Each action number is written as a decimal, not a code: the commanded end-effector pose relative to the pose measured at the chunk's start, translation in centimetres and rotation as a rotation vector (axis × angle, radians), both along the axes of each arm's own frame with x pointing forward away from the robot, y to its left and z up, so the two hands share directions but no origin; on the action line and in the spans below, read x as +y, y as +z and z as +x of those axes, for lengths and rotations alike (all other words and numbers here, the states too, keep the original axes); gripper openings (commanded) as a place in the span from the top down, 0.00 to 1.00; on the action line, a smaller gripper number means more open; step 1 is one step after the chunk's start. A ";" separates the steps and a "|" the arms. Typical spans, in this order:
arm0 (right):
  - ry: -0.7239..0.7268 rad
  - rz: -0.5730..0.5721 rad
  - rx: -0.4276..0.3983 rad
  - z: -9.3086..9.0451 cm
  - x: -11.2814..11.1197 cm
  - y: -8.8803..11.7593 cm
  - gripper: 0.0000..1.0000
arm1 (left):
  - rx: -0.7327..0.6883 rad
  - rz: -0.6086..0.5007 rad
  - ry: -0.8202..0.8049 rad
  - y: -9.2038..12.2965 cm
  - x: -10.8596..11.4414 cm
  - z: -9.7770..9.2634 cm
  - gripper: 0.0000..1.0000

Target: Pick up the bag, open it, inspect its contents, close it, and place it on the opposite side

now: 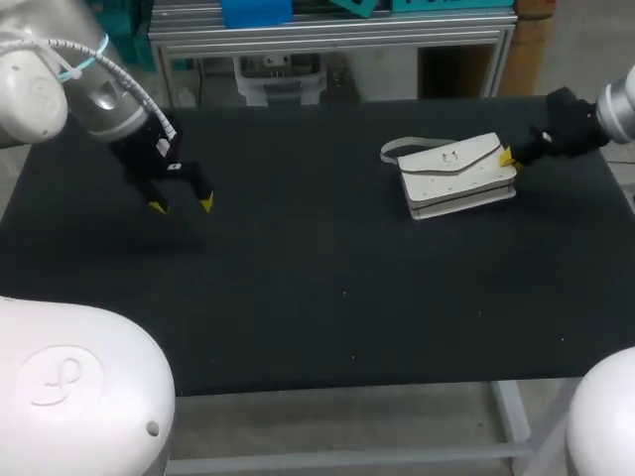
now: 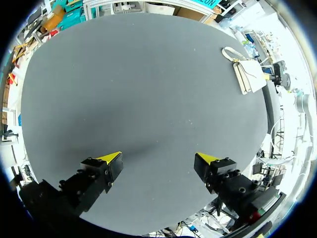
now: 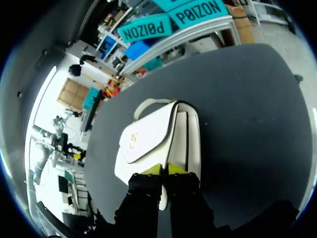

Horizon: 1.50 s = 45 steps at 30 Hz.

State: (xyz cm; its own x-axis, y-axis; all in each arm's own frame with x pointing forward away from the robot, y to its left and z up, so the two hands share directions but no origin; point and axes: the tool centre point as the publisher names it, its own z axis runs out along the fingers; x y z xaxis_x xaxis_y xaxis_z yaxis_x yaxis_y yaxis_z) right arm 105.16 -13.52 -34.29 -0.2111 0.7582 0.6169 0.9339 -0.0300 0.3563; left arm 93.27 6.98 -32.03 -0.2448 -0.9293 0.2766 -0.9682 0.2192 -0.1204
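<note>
Right gripper (image 3: 164,171) pinches the end of the white bag (image 3: 148,144) on the black table (image 1: 298,297). Left gripper (image 1: 181,205) hangs far away, spread wide open.

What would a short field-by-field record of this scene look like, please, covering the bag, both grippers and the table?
bag: white leather flap handbag, lying on the table's right part, flap closed, strap looped beside it
right gripper: at the bag's right end, fingers shut on its edge
left gripper: open, empty, above the table's left part, far from the bag
surface: black table
</note>
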 end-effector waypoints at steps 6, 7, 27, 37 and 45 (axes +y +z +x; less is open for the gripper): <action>0.020 -0.004 0.039 4.1 -6.2 -0.6 1.00 | 0.016 0.019 0.012 -0.1 0.4 1.1 0.00; 0.013 -0.013 0.036 4.3 -6.7 -0.6 1.00 | 0.017 0.020 0.012 -0.1 0.5 1.3 0.00; -0.143 -0.145 0.005 7.5 -15.5 -1.5 1.00 | 0.027 0.059 0.058 -0.1 1.2 2.4 0.00; -0.167 -0.148 0.006 9.3 -18.6 -2.1 1.00 | 0.033 0.070 0.072 -0.3 1.0 2.6 0.00; -0.136 -0.151 0.034 11.5 -18.8 -2.9 1.00 | 0.036 0.076 0.081 -0.4 0.8 2.7 0.00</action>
